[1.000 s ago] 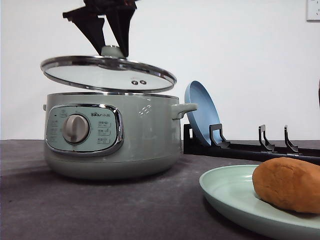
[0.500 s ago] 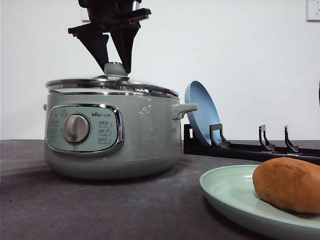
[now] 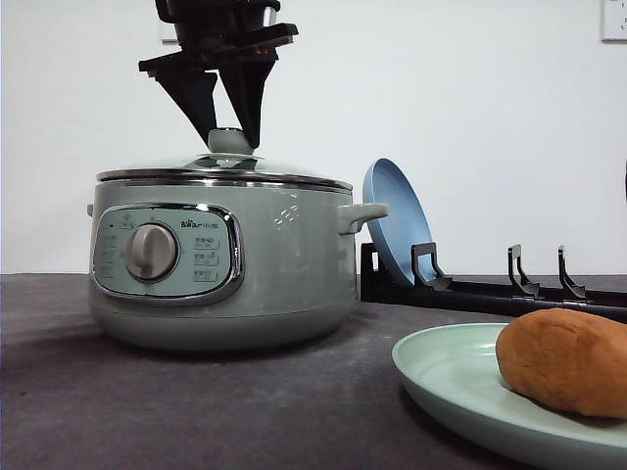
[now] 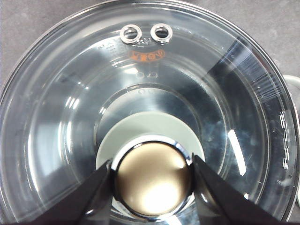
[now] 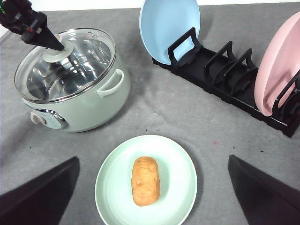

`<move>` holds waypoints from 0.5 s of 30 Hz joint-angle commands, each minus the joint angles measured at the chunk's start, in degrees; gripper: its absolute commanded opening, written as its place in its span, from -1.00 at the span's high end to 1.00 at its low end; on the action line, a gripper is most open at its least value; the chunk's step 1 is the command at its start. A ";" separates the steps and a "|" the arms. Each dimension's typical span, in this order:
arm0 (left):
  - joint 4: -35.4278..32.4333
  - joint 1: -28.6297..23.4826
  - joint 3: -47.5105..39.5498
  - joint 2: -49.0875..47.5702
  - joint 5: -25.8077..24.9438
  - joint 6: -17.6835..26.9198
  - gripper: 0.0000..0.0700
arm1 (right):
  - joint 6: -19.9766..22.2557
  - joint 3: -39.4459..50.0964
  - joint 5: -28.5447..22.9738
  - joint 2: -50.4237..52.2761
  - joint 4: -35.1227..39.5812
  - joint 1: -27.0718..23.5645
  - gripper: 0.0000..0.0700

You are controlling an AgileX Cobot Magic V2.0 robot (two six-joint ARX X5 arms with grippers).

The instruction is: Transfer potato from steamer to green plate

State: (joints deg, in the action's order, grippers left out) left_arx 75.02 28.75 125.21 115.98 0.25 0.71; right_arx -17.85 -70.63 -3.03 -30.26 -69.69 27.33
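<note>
Potato (image 5: 146, 181) looks firm, matte and light; grip it across the short middle if you re-seat it. Orange-brown oval, lying on the green plate (image 5: 112, 187), well clear of your left pincer (image 4: 152, 176), which is clamped on the lid knob (image 3: 228, 140) atop the steamer (image 3: 284, 264). Right pincer (image 5: 152, 199) is spread wide, directly above the potato.

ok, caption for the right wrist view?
Potato on the green plate; left gripper at the lid knob of the steamer.
</note>
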 commanded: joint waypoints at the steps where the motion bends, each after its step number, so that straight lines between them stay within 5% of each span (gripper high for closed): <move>1: -1.70 0.52 1.68 1.60 -0.09 1.88 1.00 | 0.50 -0.96 -0.07 -0.26 0.59 0.28 -0.83; 15: -0.65 0.13 0.16 1.60 -4.17 1.11 1.00 | 0.50 -0.96 -0.07 -0.26 0.57 0.28 -0.83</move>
State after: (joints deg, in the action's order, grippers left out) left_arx 75.22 28.18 124.83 116.02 -1.93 0.84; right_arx -17.85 -70.63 -3.03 -30.24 -69.69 27.33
